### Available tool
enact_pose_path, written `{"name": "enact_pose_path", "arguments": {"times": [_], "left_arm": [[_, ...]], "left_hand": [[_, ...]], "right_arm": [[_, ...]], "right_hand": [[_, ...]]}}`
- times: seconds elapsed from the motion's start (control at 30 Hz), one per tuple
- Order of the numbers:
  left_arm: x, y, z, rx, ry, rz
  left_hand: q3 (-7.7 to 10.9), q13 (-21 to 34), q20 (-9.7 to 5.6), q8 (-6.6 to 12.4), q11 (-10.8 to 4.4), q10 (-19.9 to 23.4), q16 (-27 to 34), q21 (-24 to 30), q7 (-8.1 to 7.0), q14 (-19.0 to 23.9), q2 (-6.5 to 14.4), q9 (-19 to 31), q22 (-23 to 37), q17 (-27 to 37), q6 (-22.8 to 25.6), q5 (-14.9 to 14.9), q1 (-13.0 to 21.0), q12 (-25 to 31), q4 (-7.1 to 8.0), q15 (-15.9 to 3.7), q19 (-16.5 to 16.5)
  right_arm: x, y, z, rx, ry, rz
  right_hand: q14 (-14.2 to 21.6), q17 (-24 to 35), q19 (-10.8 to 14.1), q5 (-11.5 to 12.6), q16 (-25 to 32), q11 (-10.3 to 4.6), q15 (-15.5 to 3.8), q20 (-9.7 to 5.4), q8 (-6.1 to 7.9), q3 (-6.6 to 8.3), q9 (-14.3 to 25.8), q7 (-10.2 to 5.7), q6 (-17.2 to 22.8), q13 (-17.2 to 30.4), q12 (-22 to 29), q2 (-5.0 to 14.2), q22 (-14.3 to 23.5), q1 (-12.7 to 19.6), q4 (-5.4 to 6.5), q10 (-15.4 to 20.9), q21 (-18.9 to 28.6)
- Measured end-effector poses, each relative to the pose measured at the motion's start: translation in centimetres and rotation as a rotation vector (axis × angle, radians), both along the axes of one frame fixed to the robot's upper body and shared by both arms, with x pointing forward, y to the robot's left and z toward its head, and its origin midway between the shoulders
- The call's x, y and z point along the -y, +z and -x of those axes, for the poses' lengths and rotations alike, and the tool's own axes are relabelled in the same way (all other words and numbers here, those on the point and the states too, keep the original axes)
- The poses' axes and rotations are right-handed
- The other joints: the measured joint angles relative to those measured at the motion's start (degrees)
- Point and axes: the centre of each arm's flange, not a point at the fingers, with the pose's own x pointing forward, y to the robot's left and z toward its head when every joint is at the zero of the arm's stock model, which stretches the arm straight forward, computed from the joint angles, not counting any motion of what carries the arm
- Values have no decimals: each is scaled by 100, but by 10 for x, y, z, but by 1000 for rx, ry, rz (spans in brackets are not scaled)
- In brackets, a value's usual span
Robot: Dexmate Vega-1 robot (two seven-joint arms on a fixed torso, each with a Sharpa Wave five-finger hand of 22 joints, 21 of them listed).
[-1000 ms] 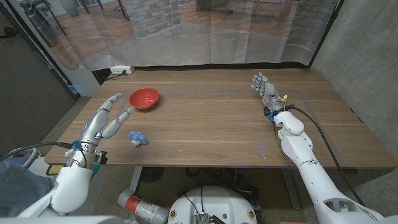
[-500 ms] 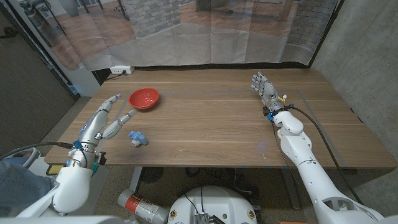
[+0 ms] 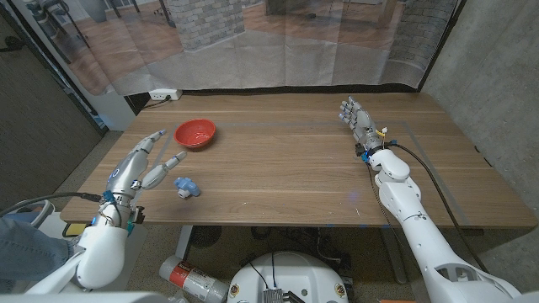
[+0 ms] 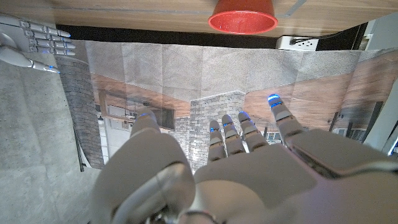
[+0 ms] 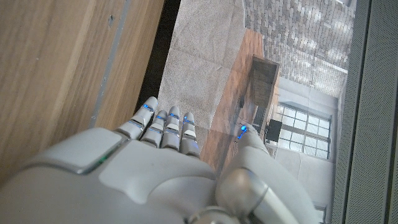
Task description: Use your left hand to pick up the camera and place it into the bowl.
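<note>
Change: left hand has sunk a little and turned slightly over the last second. Camera, bowl and right hand have not shifted.
Left hand: fingers spread and extended, holding nothing; it hovers over the counter's left side, just left of the camera, not touching it. In the left wrist view the hand shows from behind, fingers apart, pointing toward the bowl.
Camera: small blue toy camera lying on the wooden counter near the front-left, between the left hand and the counter's middle, clear of the bowl.
Bowl: red bowl, upright near the back-left of the counter, nothing visible in it, well apart from the camera.
Right hand: at the right rear of the counter, fingers straight and close together, holding nothing; the right wrist view shows the hand beside the counter's edge.
</note>
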Motion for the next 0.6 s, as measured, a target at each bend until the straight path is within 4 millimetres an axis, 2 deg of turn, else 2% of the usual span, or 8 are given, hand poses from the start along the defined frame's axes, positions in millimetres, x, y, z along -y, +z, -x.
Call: {"name": "enact_pose_path", "arguments": {"times": [0.1, 0.2, 0.6], "left_arm": [[0, 0, 2, -13, 23, -7], [2, 2, 7, -19, 31, -14], [2, 6, 20, -61, 89, -45]], "left_hand": [[6, 21, -1, 0, -8, 8, 0, 48, 0, 29, -23, 0, 0, 0, 1, 0, 23, 0, -12, 29, 42], [-4, 26, 17, 45, -8, 8, 0, 48, -71, 65, -65, 0, 0, 0, 72, 0, 65, 0, -38, 65, 82], [-28, 26, 10, 45, -39, 39, 40, 48, -104, 99, -119, 26, -1, 26, 82, 0, 179, 0, -106, 100, 194]], "right_arm": [[0, 1, 0, 1, 1, 0], [1, 0, -1, 1, 2, 0], [0, 1, -1, 3, 5, -2]], "right_hand": [[0, 0, 7, 0, 0, 0, 0, 7, 0, 0, 0, 0, 0, 0, 0, 0, 0, 0, 0, 0, 0], [0, 0, 7, 0, 0, 0, 0, 7, 0, -24, 0, 0, 0, 0, 0, 0, 0, 0, -24, 0, -22], [31, 0, 6, 0, 0, 0, 31, 7, 0, -24, 9, 0, -1, 0, 0, 0, 0, 0, -24, 0, -22]]}}
